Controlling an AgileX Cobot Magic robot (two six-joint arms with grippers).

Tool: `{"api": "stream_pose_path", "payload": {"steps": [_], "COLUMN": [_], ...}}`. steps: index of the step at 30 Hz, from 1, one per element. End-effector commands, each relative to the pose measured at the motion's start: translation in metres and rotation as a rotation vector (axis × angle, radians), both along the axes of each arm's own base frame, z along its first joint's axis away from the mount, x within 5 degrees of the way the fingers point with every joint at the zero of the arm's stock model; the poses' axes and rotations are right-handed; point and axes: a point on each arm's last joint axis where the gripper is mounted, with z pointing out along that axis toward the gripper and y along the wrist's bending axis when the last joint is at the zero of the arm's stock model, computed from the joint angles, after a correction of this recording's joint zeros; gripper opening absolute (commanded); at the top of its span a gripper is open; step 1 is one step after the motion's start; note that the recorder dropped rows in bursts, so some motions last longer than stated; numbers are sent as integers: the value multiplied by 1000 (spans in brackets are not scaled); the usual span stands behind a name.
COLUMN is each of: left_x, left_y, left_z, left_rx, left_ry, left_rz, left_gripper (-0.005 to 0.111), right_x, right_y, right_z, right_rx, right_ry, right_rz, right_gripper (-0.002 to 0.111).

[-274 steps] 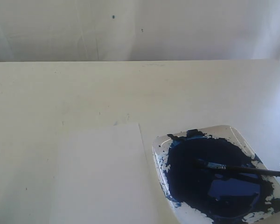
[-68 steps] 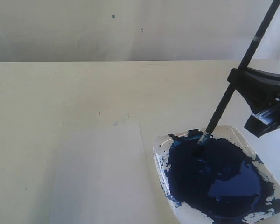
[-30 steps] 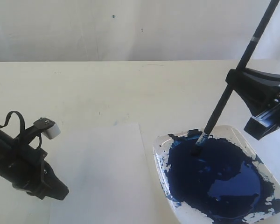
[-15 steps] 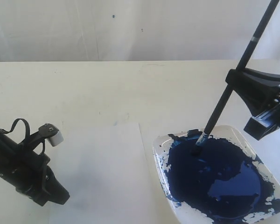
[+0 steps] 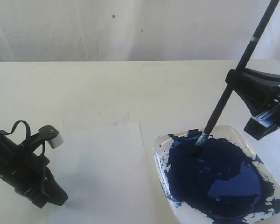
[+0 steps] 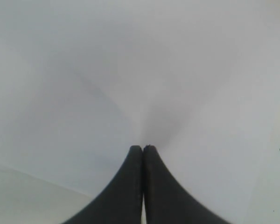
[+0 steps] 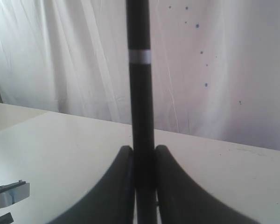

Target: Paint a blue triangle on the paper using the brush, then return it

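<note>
Exterior view: right end effector (image 5: pixel 232 87) clamps the steeply tilted brush (image 5: pixel 215 117), tip in tray (image 5: pixel 243 136); paper (image 5: pixel 102 172) lies left of tray.

1. The brush (image 5: pixel 218 113): long black handle, silver ferrule, leaning steeply, bristle tip dipped in the paint tray's (image 5: pixel 236 133) dark blue pool.
2. The paper (image 5: pixel 102 172): plain white sheet, flat on the bench (image 5: pixel 130 88), just beside that tray.

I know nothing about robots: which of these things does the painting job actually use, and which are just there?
In use: brush, held in the right gripper; paint tray; paper; left gripper, shut, by the paper's edge.
Just there: table; curtain.
</note>
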Motion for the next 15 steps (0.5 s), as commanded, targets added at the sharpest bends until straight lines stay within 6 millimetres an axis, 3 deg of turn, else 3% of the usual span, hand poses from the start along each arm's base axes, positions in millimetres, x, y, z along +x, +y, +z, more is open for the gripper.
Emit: {"api": "stream_pose_path", "payload": {"steps": [1, 15], "left_x": [-2, -2], "left_y": [-2, -1], "left_z": [1, 1], "left_rx": [-9, -1], "left_ry": [5, 2], "left_rz": [-16, -24], "left_gripper": [0, 0], "right_x": [-1, -1], "right_y": [-1, -1], "right_z": [0, 0], "right_rx": [7, 25], "right_ry": [-3, 15], "right_rz": [-3, 0], "right_gripper": [0, 0]}}
